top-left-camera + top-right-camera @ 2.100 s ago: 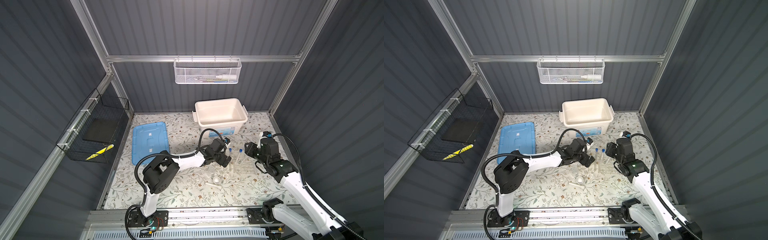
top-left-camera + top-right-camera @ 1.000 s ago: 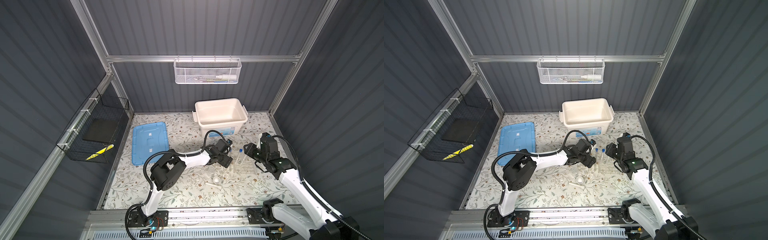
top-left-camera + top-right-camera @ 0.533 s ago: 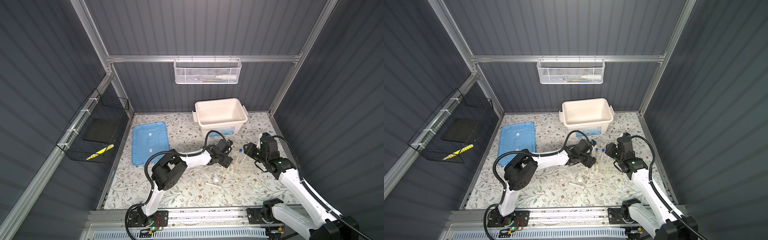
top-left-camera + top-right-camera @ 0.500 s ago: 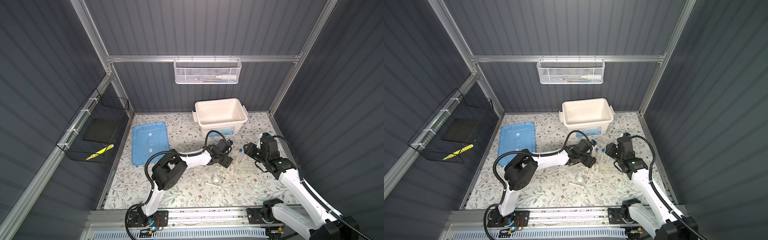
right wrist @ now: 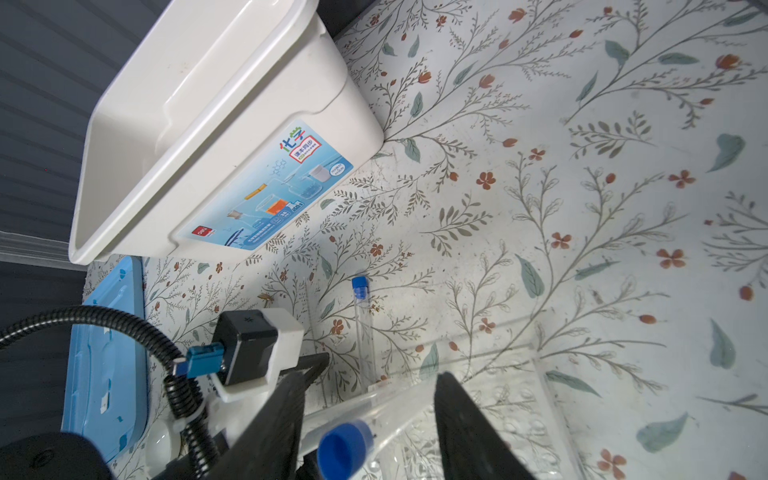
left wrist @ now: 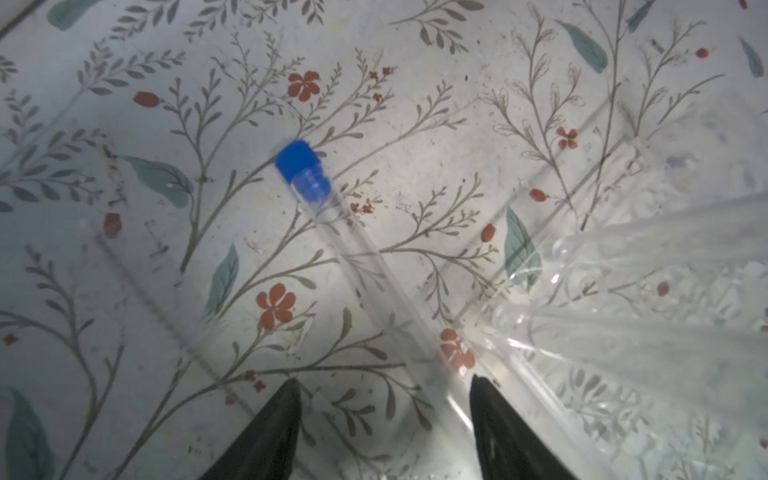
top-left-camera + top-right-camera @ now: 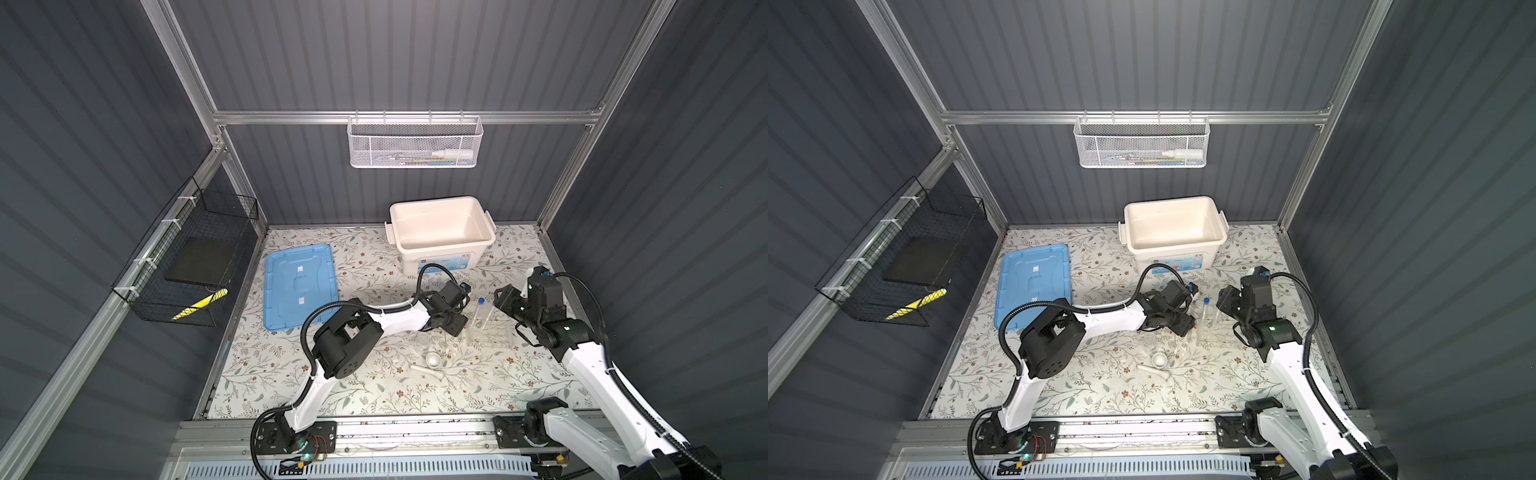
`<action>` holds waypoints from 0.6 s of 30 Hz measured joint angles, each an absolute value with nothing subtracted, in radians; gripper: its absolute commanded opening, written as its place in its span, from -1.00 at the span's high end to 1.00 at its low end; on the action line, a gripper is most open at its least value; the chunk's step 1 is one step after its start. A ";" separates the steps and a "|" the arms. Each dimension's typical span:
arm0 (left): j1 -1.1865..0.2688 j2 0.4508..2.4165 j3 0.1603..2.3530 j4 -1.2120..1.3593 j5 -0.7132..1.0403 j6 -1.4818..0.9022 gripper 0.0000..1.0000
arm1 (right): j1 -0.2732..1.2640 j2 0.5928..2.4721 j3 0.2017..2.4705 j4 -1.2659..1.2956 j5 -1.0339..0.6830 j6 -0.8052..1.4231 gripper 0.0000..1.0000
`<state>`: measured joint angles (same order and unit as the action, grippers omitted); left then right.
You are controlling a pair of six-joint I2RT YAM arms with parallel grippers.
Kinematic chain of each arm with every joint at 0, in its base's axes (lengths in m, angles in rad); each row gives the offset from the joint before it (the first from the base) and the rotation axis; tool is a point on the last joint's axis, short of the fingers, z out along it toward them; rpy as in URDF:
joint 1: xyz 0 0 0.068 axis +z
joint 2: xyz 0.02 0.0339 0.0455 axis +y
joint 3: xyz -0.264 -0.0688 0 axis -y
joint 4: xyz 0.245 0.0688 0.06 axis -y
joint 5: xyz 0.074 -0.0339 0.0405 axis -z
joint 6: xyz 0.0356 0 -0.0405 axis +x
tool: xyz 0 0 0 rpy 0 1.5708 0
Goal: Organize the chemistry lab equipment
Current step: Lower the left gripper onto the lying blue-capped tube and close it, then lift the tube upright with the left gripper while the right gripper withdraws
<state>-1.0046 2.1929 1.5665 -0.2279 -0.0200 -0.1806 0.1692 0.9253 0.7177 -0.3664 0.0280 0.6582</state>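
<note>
A clear tube rack (image 7: 490,332) (image 7: 1214,332) stands right of centre, with two test tubes (image 7: 481,309) leaning in it. My right gripper (image 5: 372,376) (image 7: 505,301) is open, its fingers on either side of one of them without touching it. A third, blue-capped tube (image 6: 316,195) (image 5: 360,307) lies on the table beside the rack (image 6: 623,311). My left gripper (image 6: 382,386) (image 7: 455,322) is open, low over this tube's lower end, with the tube between its fingers. A thin clear rod (image 6: 158,307) lies close by.
A small white bowl (image 7: 433,359), a white pestle (image 7: 424,369) and a clear beaker (image 7: 422,341) sit in front of the left gripper. The open white tub (image 7: 440,232) stands at the back. Its blue lid (image 7: 299,286) lies to the left.
Since the oldest frames the left gripper has come lower at the rack's left side. The right arm has barely shifted.
</note>
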 measured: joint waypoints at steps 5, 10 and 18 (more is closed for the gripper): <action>-1.015 2.217 1.607 -0.257 -0.030 -0.183 -0.18 | 0.141 0.909 0.716 -0.368 0.027 0.649 -0.19; -1.019 2.223 1.621 -0.280 -0.054 -0.189 -0.06 | 0.110 0.880 0.707 -0.387 0.025 0.644 -0.30; -1.019 2.223 1.627 -0.315 -0.107 -0.189 0.23 | 0.077 0.866 0.696 -0.399 0.017 0.643 -0.36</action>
<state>-1.0187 2.2234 1.6272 -0.3153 -0.1070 -0.1890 0.0769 0.8658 0.6964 -0.3988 0.0170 0.6430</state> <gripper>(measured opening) 0.420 0.675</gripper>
